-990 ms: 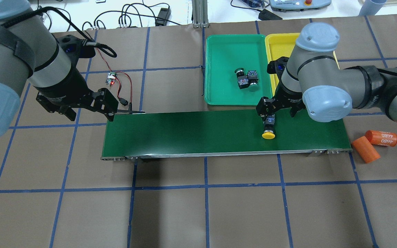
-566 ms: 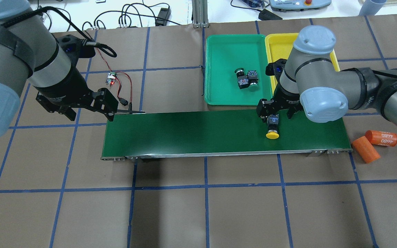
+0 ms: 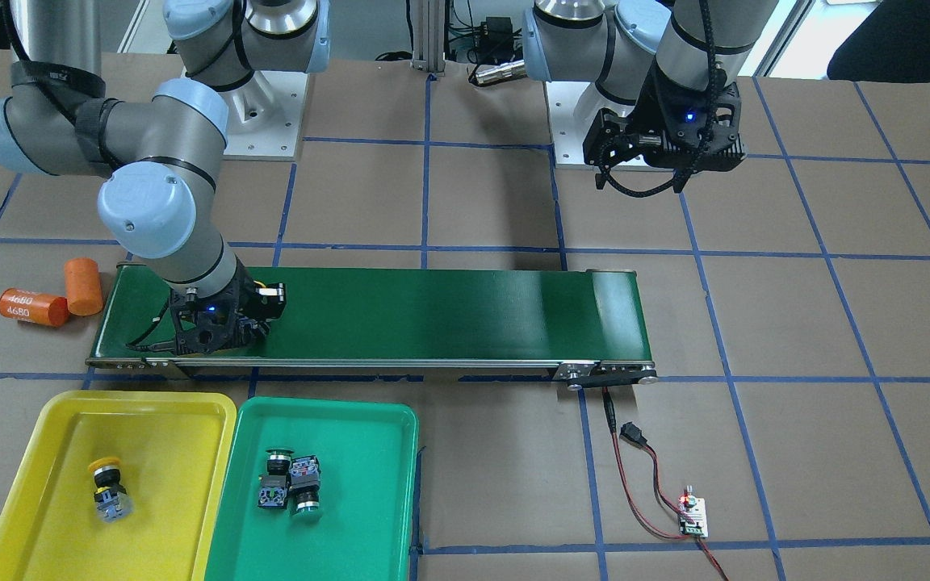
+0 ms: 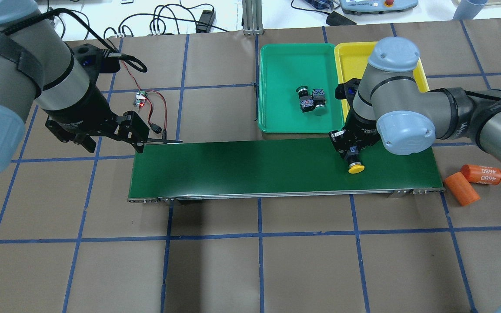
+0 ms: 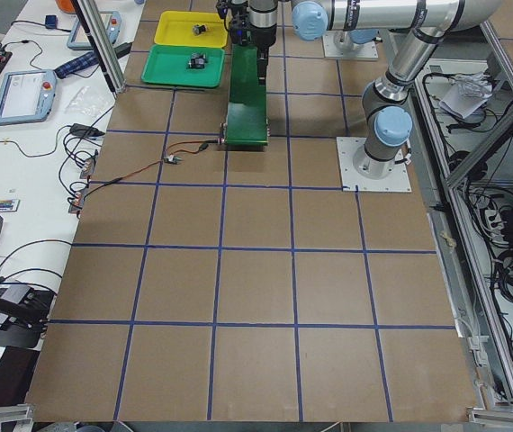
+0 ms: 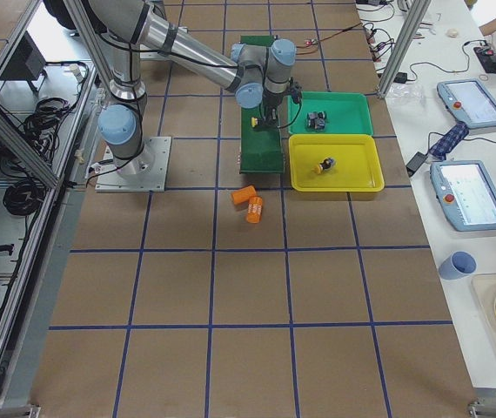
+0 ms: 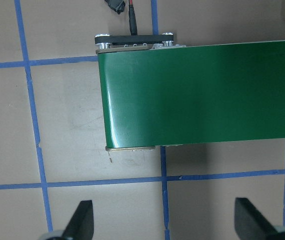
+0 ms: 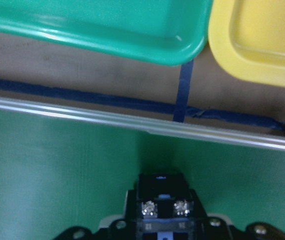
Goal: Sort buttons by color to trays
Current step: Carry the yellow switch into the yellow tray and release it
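Observation:
My right gripper (image 4: 349,152) is shut on a yellow-capped button (image 4: 356,168), held just above the right end of the conveyor belt (image 4: 242,167). In the right wrist view the button's black body (image 8: 162,202) sits between the jaws, with the green tray (image 8: 107,25) and the yellow tray (image 8: 262,45) beyond the belt edge. Two buttons (image 4: 312,101) lie together in the green tray (image 4: 285,65). Another yellow button (image 3: 107,486) lies in the yellow tray (image 3: 166,452). My left gripper (image 7: 163,220) hangs open and empty off the belt's left end.
Two orange cylinders (image 4: 470,181) lie on the table just past the belt's right end. A small circuit board with red wires (image 4: 141,99) sits behind the belt's left end. Brown paper with blue tape lines covers the table.
My right gripper has come down and closed on the yellow button and turned slightly. The left arm has stayed still.

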